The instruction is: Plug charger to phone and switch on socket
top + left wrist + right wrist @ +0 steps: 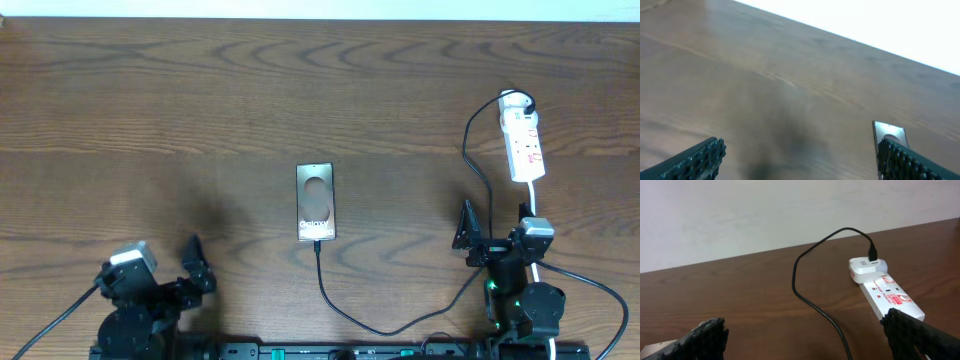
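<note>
The phone lies flat at the table's middle, pale circle up; a corner of it shows in the left wrist view. The charger cable meets the phone's near short edge with its tip, loops along the front and runs up to a white adapter at the far end of the socket strip. The strip also shows in the right wrist view with the cable. My left gripper is open and empty at the front left. My right gripper is open and empty, just short of the strip's near end.
The strip's white cord runs down the right side past my right arm. Thick black robot cables lie along the front edge. A pale wall lies beyond the table's far edge.
</note>
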Tool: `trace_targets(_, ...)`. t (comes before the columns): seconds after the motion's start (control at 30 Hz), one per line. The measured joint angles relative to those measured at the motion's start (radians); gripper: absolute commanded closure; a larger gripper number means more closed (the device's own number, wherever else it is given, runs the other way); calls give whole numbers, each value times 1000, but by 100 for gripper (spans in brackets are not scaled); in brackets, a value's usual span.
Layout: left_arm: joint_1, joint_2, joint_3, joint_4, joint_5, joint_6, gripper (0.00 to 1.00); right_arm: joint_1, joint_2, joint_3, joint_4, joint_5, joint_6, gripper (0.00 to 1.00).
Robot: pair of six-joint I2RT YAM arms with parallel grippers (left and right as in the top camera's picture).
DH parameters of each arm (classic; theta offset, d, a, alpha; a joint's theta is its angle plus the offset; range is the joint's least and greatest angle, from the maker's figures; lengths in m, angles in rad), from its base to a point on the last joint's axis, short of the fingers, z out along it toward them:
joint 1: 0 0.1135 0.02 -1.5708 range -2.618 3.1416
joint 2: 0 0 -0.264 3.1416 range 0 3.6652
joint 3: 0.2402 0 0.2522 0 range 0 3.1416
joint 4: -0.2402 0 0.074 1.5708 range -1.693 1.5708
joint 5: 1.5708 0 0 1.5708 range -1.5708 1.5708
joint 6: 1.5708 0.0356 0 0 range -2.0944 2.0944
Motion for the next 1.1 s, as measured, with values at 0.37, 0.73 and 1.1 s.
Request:
trace_targets(0.37, 0, -17, -253, 472, 19, 51, 1, 0, 0, 0, 0, 0, 0, 1)
trace_targets(0.73, 1, -20, -452, 731, 19, 66, 1, 0, 0, 0, 0, 0, 0, 1)
trace_targets(1.1, 1, -19, -506, 755, 27, 67, 1, 0, 0, 0, 0, 1, 0, 1)
